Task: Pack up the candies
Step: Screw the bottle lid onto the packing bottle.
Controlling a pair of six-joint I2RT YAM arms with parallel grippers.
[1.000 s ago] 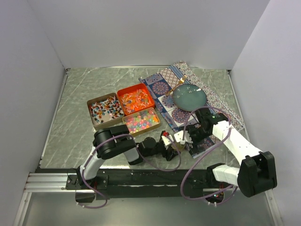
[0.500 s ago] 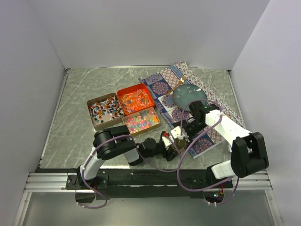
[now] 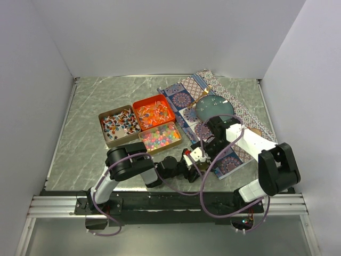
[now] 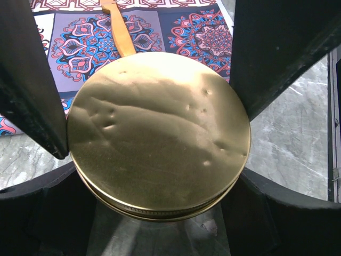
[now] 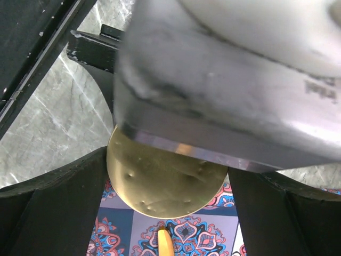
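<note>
Candies (image 3: 153, 112) fill three open tins (image 3: 101, 121) set touching one another, left of the centre of the counter (image 3: 90, 96): wrapped pieces, orange-red pieces and multicoloured beads. Toward the counter's near edge, the left fingers (image 4: 32, 106) grip a jar below its round gold lid (image 4: 160, 144), at the border of a patterned cloth (image 4: 85, 42). The right fingers (image 5: 48, 213) stand spread wide astride the same lid.

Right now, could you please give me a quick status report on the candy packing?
Left gripper shut on jar under gold lid. Right gripper open, flanking same lid. Candies in three uncovered tins. In the way: both arms crowded at lid.
</note>
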